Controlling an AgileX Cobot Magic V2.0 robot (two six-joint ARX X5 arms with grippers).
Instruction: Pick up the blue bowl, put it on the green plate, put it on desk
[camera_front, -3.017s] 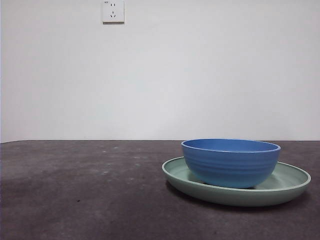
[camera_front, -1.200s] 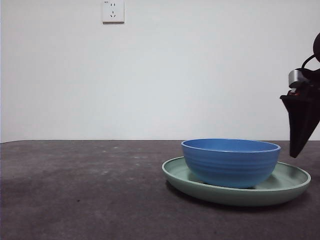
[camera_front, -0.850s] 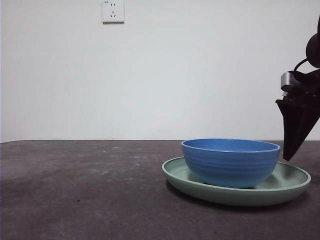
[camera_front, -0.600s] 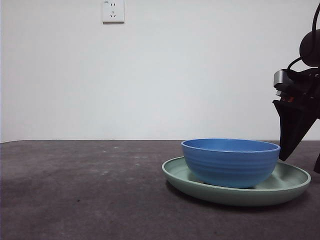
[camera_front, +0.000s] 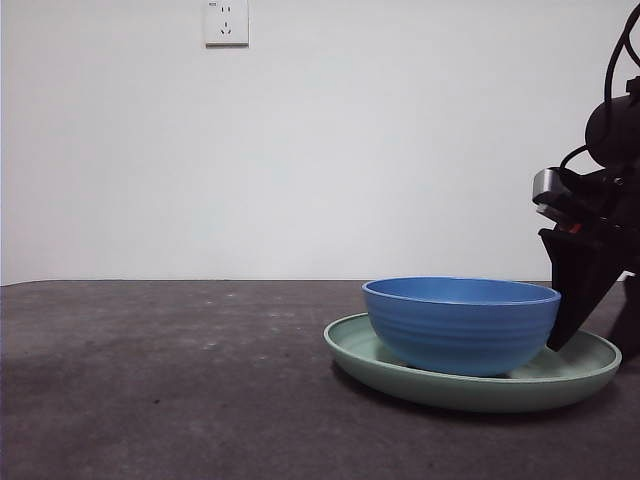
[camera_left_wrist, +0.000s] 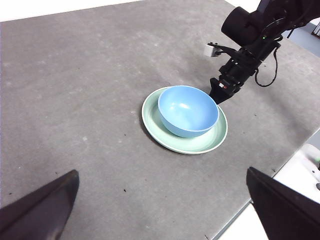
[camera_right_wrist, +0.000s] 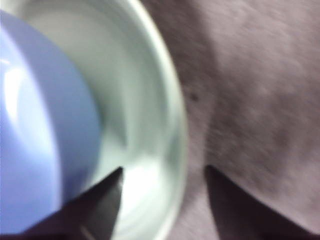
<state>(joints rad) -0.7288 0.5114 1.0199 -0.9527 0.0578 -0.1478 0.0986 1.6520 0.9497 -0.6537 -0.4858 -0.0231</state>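
Blue bowl (camera_front: 461, 325) is seen seated inside the green plate (camera_front: 560, 385), and the plate is laid flat on the desk (camera_front: 180, 390), toward the right of the front view. The plate's raised rim is shown all around the narrower bowl, and a crescent of pale green is left bare on the side where the arm is.

Just beside the bowl, the right claw (camera_front: 580, 300) is brought in from the right edge of the front view, tilted down toward the plate's rim. In the right wrist view the right claw (camera_right_wrist: 162, 200) is shown with its two jaws spread apart: one jaw is placed over the plate's inner surface close to the bowl's wall, the other outside the rim above the bare desk, so that the rim is straddled. Nothing is gripped between them. Whether the plate is touched by a jaw tip cannot be told, as that view is blurred.

The left claw (camera_left_wrist: 160, 220) is held well back and high above the desk, its jaws wide apart and empty.

Farther off, a white wall socket (camera_front: 226, 22) is mounted on the pale wall behind the desk.
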